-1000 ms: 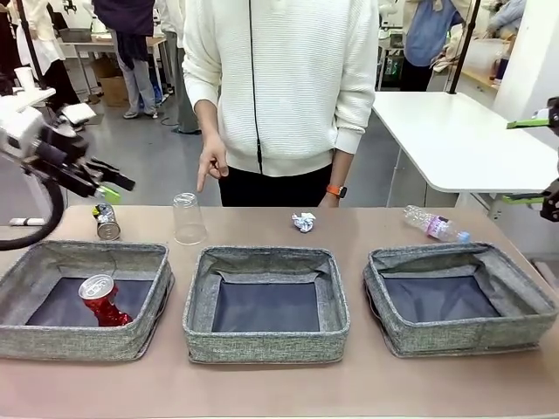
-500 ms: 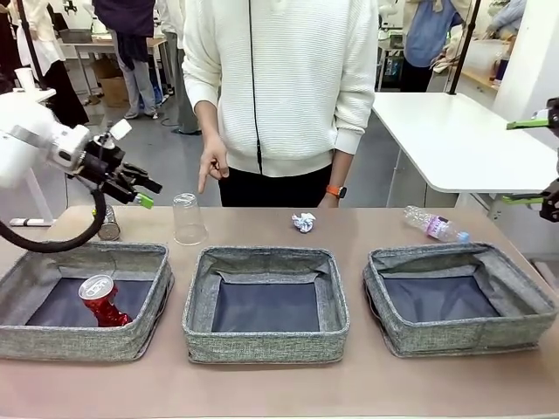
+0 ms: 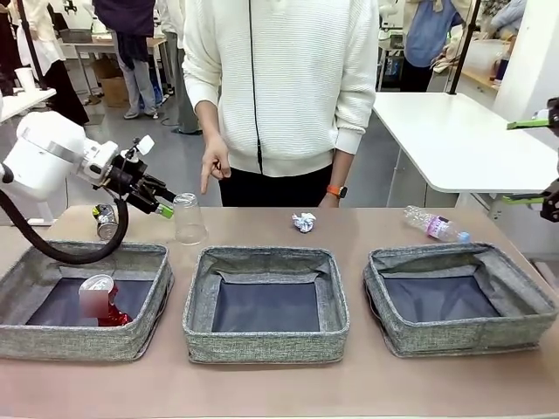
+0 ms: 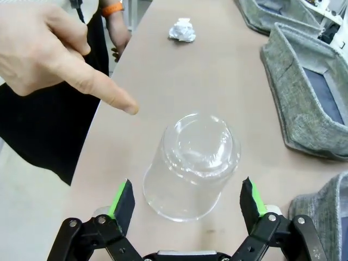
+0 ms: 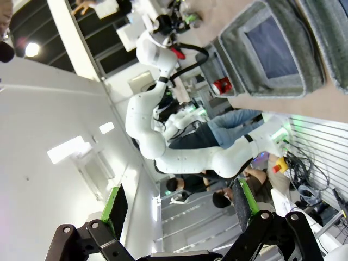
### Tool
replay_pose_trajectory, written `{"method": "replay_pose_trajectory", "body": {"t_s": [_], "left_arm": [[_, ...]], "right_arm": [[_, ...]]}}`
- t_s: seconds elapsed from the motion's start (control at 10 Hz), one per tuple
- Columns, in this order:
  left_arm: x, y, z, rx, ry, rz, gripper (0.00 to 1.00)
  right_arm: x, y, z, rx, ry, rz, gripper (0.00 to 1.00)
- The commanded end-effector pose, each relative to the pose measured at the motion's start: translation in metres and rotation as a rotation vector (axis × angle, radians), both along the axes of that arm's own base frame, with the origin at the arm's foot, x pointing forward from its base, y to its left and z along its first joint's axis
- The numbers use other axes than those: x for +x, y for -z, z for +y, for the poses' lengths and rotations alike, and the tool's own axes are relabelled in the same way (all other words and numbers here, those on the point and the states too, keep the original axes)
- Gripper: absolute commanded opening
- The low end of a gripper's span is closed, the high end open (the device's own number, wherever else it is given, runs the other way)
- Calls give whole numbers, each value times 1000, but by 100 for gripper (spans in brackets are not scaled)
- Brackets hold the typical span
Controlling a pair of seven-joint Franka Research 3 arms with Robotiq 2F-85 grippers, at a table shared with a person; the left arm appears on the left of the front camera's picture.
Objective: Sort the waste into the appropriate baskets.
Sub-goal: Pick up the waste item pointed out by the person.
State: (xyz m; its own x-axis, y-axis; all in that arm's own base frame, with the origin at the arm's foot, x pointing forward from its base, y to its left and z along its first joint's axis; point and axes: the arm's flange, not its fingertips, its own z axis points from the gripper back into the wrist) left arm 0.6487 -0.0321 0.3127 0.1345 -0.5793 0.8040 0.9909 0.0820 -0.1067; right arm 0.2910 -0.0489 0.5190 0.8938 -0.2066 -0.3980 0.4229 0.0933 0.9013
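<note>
While three grey woven baskets (image 3: 262,345) line the table (image 3: 393,384), five waste items show: one crushed red can (image 3: 110,316) inside the leftmost; behind them one silver-dark can (image 3: 106,220), one bottle (image 3: 435,225), one paper ball (image 3: 303,222), and one clear upturned cup (image 3: 188,218) just ahead of the spread, empty fingers (image 4: 123,197) of the left gripper (image 4: 186,190); right gripper (image 5: 179,201) gapes empty

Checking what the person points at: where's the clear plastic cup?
Front view: the clear plastic cup stands upside down beyond the right corner of the left basket, just ahead of the open left hand.

Left hand (image 4: 187,197) and right hand (image 5: 178,202) both have fingers spread wide.
</note>
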Motion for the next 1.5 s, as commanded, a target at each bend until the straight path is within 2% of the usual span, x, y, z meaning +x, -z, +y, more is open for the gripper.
{"method": "replay_pose_trajectory", "body": {"t_s": [0.0,0.4,0.7,0.8,0.9,1.0,1.1,1.2,1.3,1.4], "left_arm": [[3,-3,-15,4,-7,11,100],[2,9,-43,19,30,38,100],[1,16,-44,26,49,42,100],[1,18,-44,47,36,65,100],[2,19,-43,41,27,75,82],[2,18,-43,45,15,83,80],[2,19,-42,43,11,89,62],[2,19,-42,45,9,96,60],[2,18,-41,48,4,99,43],[2,17,-41,46,2,97,55]], "right_arm": [[-1,-6,2,19,6,13,100],[-1,-6,2,19,6,13,100],[-1,-6,2,19,6,13,100],[-1,-6,2,19,6,13,100],[-1,-6,2,19,6,13,100],[-1,-6,2,19,6,13,100],[-1,-6,2,19,6,13,100],[-1,-6,2,19,6,13,100],[-1,-6,2,19,6,13,100],[-1,-6,2,19,6,13,100]]}}
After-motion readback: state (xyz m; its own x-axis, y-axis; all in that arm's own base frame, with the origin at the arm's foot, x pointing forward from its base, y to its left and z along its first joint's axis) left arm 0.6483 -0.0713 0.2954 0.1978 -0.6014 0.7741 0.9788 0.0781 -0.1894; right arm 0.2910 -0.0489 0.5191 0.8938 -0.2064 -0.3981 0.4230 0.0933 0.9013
